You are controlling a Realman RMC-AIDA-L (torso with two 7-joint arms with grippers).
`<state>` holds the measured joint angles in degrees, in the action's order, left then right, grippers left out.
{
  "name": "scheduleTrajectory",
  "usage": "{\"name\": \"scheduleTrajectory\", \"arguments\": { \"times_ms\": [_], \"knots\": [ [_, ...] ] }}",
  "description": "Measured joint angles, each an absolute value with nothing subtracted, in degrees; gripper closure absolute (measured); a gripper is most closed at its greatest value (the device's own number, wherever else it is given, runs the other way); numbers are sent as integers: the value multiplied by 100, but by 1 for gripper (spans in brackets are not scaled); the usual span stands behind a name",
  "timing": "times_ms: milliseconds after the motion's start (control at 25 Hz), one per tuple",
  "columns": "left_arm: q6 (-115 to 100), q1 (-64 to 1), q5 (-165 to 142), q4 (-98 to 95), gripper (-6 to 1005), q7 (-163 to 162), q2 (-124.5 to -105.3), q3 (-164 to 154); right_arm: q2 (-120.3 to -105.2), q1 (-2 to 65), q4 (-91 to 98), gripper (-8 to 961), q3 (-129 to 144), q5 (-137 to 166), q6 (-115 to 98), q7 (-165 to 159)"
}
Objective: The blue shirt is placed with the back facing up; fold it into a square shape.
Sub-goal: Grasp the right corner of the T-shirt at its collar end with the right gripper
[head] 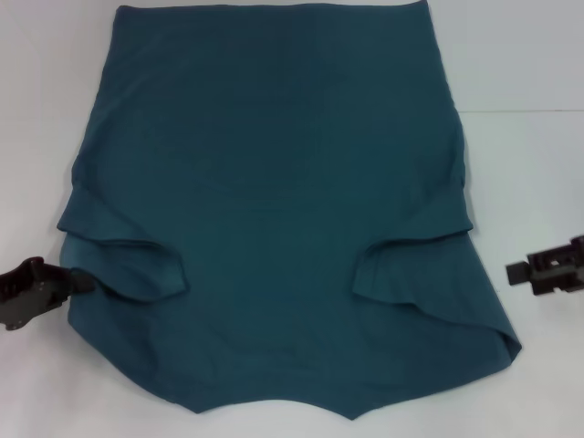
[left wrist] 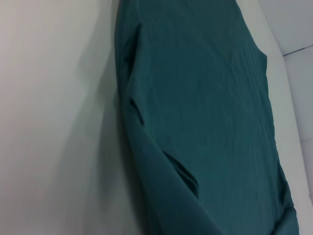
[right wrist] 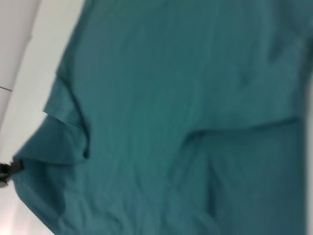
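Observation:
The blue shirt (head: pixel 274 210) lies flat on the white table, plain side up, its hem at the far edge and its collar end nearest me. Both short sleeves are turned inward over the body, one (head: pixel 137 265) on the left and one (head: pixel 415 269) on the right. My left gripper (head: pixel 80 281) sits low at the shirt's left edge, its tip touching the cloth beside the folded sleeve. My right gripper (head: pixel 516 271) hovers off the right side, a gap away from the fabric. The wrist views show the shirt (left wrist: pixel 205 107) (right wrist: pixel 186 98) from each side.
The white table (head: pixel 529 164) shows bare strips to the left and right of the shirt. A thin seam line (head: pixel 520 111) crosses the table at the right. The left gripper (right wrist: pixel 5 169) appears far off in the right wrist view.

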<state>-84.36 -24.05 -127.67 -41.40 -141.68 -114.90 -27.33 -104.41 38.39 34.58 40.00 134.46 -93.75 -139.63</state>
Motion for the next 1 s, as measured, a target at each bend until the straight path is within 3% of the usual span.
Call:
{"name": "scheduleTrajectory", "arguments": {
  "times_ms": [240, 1000],
  "knots": [
    [-8412, -2464, -12763, -4140, 984, -14165, -11487, -2733, -10441, 3768, 3483, 273, 4014, 13892, -9357, -13663],
    [-8410, -2435, -12761, -4115, 984, -14161, -11505, -2733, -10849, 3888, 3482, 274, 4078, 14444, -8744, -13023]
  ]
}}
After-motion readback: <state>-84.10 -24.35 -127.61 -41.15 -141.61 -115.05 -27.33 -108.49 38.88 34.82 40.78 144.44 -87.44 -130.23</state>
